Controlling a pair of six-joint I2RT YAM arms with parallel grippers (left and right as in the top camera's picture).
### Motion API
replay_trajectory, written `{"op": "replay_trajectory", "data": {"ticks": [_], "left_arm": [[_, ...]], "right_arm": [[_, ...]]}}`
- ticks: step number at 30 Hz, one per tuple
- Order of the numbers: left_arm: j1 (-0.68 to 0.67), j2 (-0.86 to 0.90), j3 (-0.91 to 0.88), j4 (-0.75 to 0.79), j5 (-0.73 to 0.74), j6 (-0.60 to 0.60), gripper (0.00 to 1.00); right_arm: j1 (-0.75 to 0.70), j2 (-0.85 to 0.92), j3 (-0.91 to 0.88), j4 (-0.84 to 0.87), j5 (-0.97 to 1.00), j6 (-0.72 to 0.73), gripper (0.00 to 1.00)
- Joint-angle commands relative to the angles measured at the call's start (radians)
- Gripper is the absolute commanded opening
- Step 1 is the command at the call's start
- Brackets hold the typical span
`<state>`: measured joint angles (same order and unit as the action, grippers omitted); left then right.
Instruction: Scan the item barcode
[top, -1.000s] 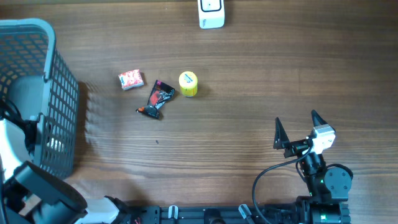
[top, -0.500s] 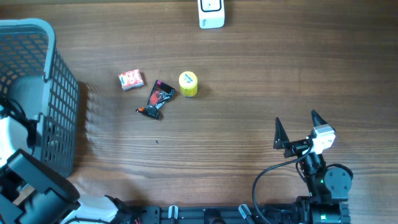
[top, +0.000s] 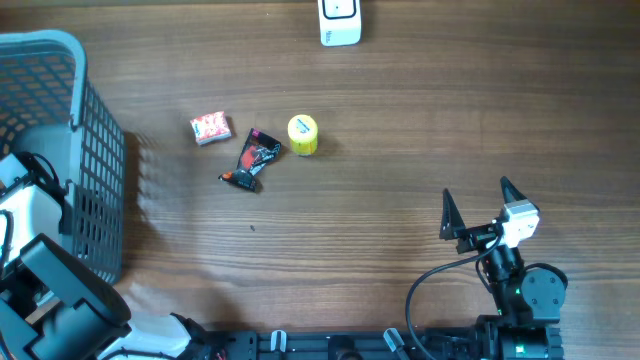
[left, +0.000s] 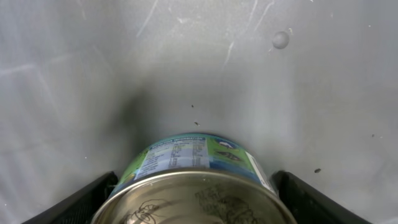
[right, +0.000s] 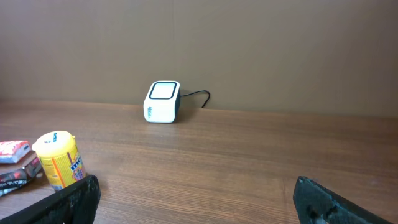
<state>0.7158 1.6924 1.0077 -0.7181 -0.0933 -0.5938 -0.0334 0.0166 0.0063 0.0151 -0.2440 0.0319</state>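
Left wrist view: can (left: 193, 180) with a green and white printed label stands upright on the grey floor of the basket (left: 261, 68), its metal end toward the lens, at 6 o'clock in frame. Left gripper (left: 194, 179) straddles the can: one black finger (left: 81, 202) at 7 o'clock, the other at 5 o'clock, both right at the can's sides. Jaws stand wide; cannot tell whether the pads actually press the can or only flank it. No barcode is legible on the visible label. Overhead: the basket (top: 95, 170) sits at the 9 o'clock edge of the wooden table (top: 400, 120), and the left arm (top: 40, 290) reaches into it from 7 o'clock; the can itself is not visible in this view. Loose items lie toward 10 o'clock of table centre, well apart from the basket: red and white pack (top: 211, 128), black and red packet (top: 255, 160) just beside it at its 4 o'clock, yellow tub (top: 303, 135) upright near the packet's 2 o'clock. White scanner (top: 340, 22) stands at the 12 o'clock edge, cable trailing off behind it. Right gripper (top: 478, 192) hovers at 4 o'clock, fingers spread fully apart, holding nothing, well apart from all items.
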Motion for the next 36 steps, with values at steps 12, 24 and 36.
{"op": "replay_trajectory", "data": {"ticks": [12, 24, 36], "left_arm": [[-0.016, -0.006, -0.018, -0.002, 0.021, -0.017, 0.63], [-0.016, -0.093, 0.204, -0.159, 0.021, -0.016, 0.64], [-0.016, -0.226, 0.389, -0.253, 0.026, -0.013, 0.64]], "right_arm": [[0.004, -0.002, -0.001, 0.006, -0.012, -0.004, 1.0], [0.004, -0.002, -0.001, 0.006, -0.012, -0.005, 1.0], [0.004, -0.002, -0.001, 0.006, -0.012, -0.004, 1.0]]}}
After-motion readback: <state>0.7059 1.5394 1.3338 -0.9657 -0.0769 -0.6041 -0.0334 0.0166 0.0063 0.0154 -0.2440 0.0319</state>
